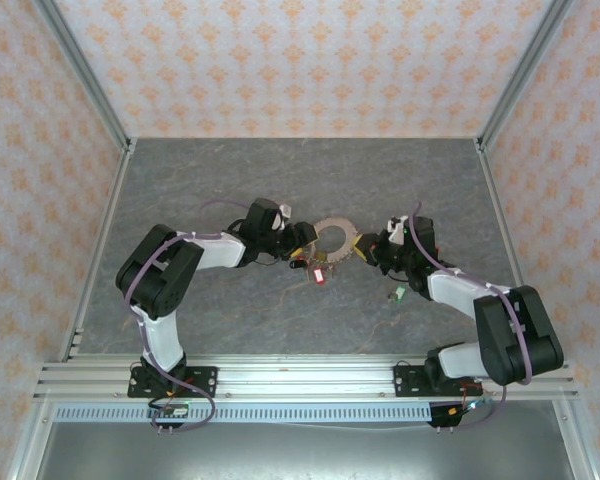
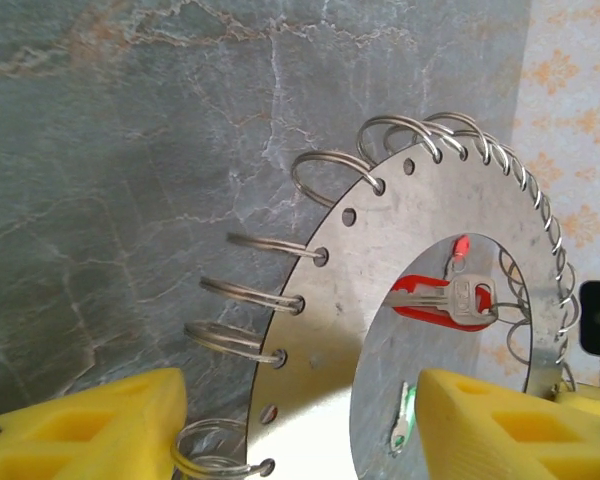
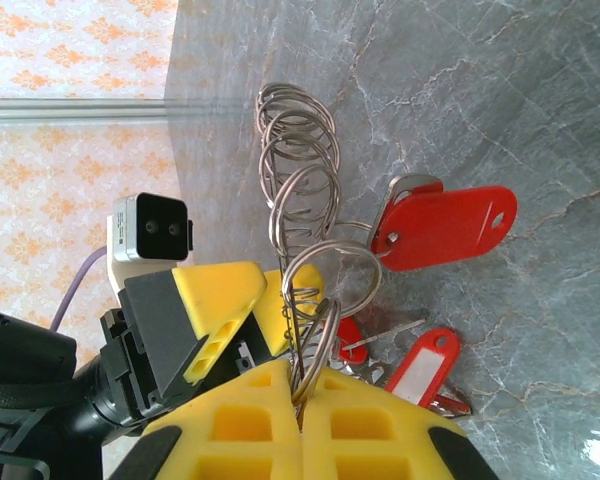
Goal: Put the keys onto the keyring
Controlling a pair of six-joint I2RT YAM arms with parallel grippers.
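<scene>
Right gripper (image 3: pixel 302 400) pinches keyring (image 2: pixel 400 220) loop; left gripper (image 2: pixel 300 415) agape astride it. Risk: left closing off-centre levers keyring from thin pinch.

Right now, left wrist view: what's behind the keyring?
Through the open centre of the keyring, a red key and, lower down, a green tag. Anything directly behind the metal plate itself is hidden.

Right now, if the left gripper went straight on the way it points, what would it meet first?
Most likely the keyring: its flat plate stands right ahead, between the left gripper's fingers. The red key seen through its hole lies farther back, though depth is unclear.
</scene>
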